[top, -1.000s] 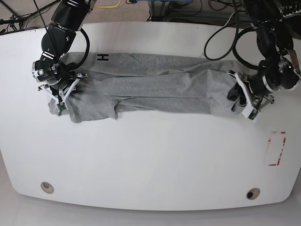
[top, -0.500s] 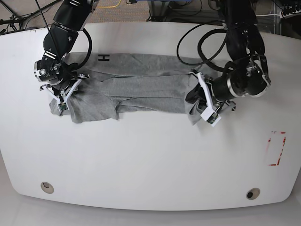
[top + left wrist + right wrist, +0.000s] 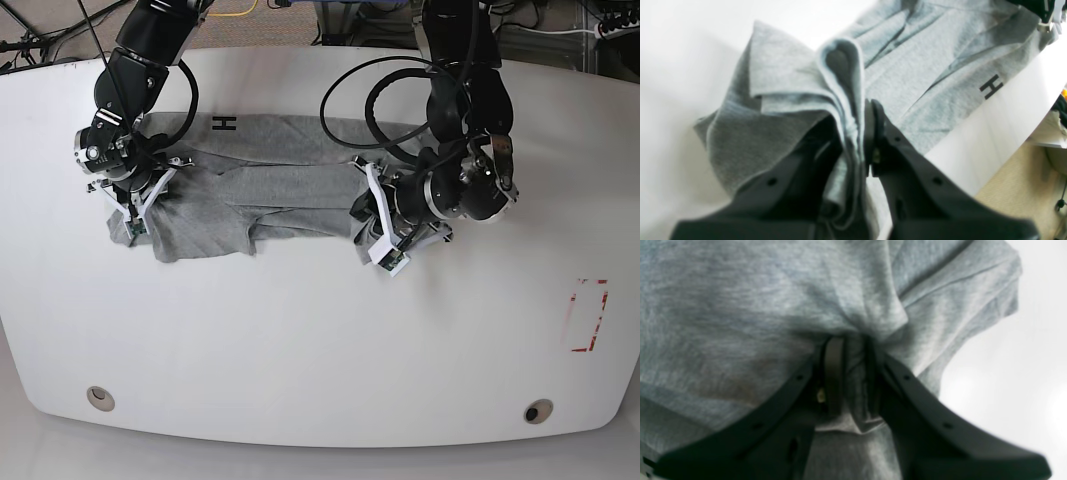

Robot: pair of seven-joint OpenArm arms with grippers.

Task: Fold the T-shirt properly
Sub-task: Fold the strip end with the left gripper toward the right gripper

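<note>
The heather-grey T-shirt point(image 3: 290, 185) lies stretched across the white table point(image 3: 300, 340), its right end folded back toward the middle. A black letter H point(image 3: 222, 123) shows on its far edge. On the right of the base view, my left gripper point(image 3: 378, 245) is shut on that lifted end. The left wrist view shows a thick fold of T-shirt point(image 3: 923, 66) pinched in the left gripper point(image 3: 858, 123), with the H point(image 3: 991, 87) beyond. On the left, my right gripper point(image 3: 135, 205) is shut on the other end. The right wrist view shows T-shirt cloth point(image 3: 756, 306) bunched inside the right gripper point(image 3: 853, 373).
A red rectangular mark point(image 3: 588, 315) sits near the table's right edge. Two round holes point(image 3: 99, 397) point(image 3: 537, 411) lie near the front edge. Black cables loop over the left arm point(image 3: 400, 90), and more cables lie behind the table.
My left gripper has carried the T-shirt's right end leftward, from the table's right side to near its middle, so the shirt lies shorter. The right gripper has kept its hold in place.
</note>
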